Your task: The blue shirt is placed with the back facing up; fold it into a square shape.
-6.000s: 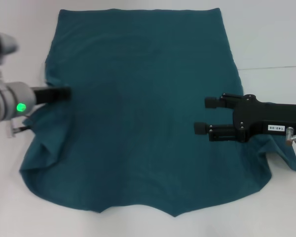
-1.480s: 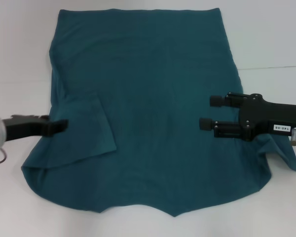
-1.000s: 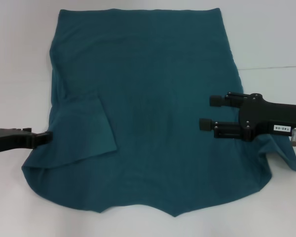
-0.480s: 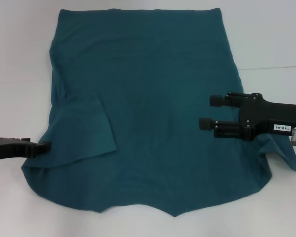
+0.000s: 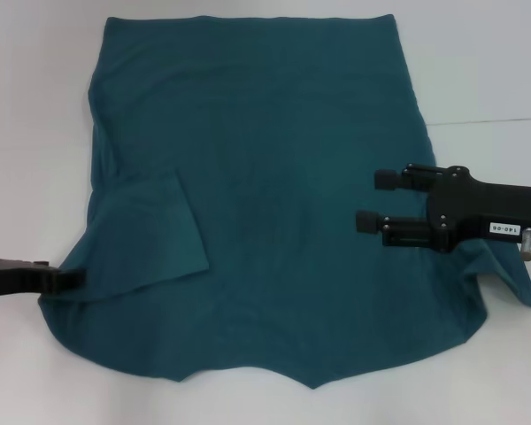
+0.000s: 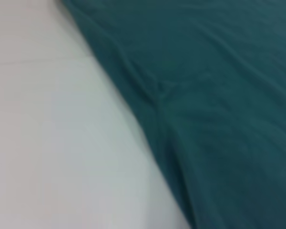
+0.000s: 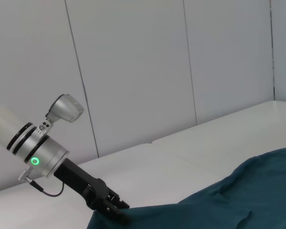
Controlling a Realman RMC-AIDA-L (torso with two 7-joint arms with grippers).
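The left gripper point(image 5: 71, 278) is low at the left edge of the blue shirt point(image 5: 265, 177), and its black tip just reaches the cloth where the sleeve is folded; if its fingers are apart or together, and if they pinch the cloth, I cannot tell from the head view. In the right wrist view the same left gripper point(image 7: 115, 209) comes down slanted, and its tip meets the edge of the shirt point(image 7: 238, 200), with a green light on the grey arm point(image 7: 35, 150) behind it. The right gripper point(image 5: 370, 201) hovers over the right part of the shirt, level, pointing to the middle of the shirt, with its two fingers clearly apart and nothing between them. The shirt lies spread flat on the white table point(image 5: 478, 71), its straight hem on the far side from the robot and its curved edge on the near side. The left sleeve point(image 5: 150, 230) is folded inward on top of the shirt body, beside the left gripper. A corner of cloth point(image 5: 513, 283) sticks out under the right arm. The left wrist view shows only the shirt point(image 6: 219, 95) edge lying on the table point(image 6: 47, 143).
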